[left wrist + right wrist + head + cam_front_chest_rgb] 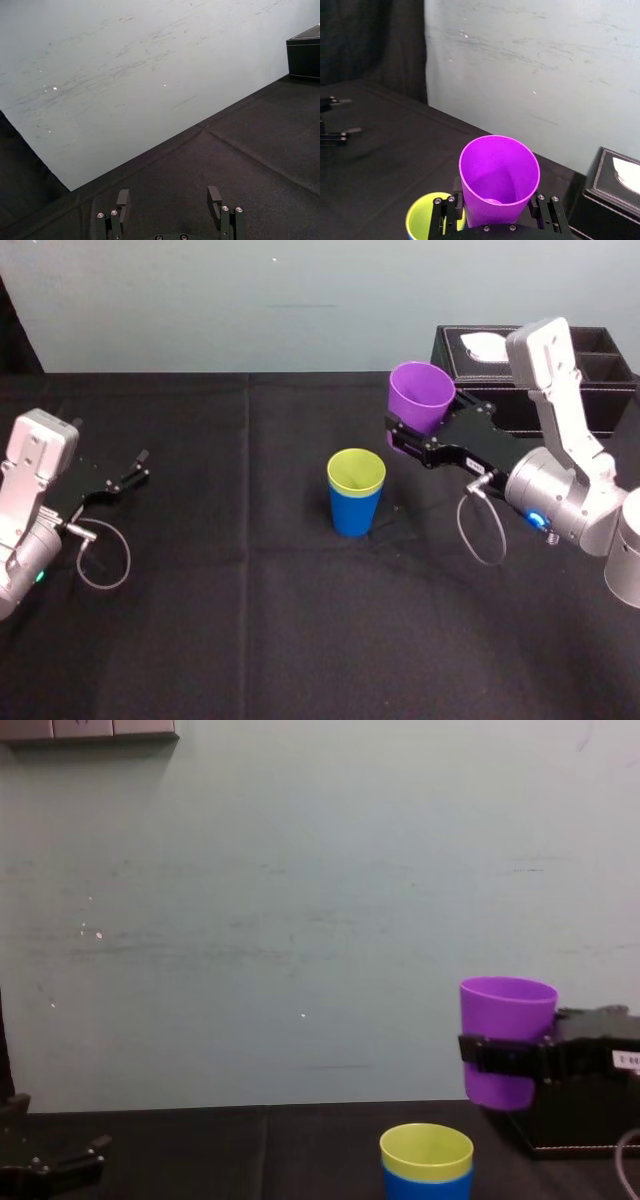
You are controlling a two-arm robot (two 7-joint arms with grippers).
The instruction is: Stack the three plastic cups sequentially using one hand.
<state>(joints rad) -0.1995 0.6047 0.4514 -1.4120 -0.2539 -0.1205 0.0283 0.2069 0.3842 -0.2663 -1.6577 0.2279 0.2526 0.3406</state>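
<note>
Head view: the right gripper has its fingers closed round the purple cup, held aloft just right of the yellow-green cup, which sits nested in the blue cup mid-bench. Left wrist view: the left gripper, fingers spread wide, holds nothing.

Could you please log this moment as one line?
right gripper: shut on purple cup, aloft | yellow-green cup in blue cup | left gripper: open, parked
</note>
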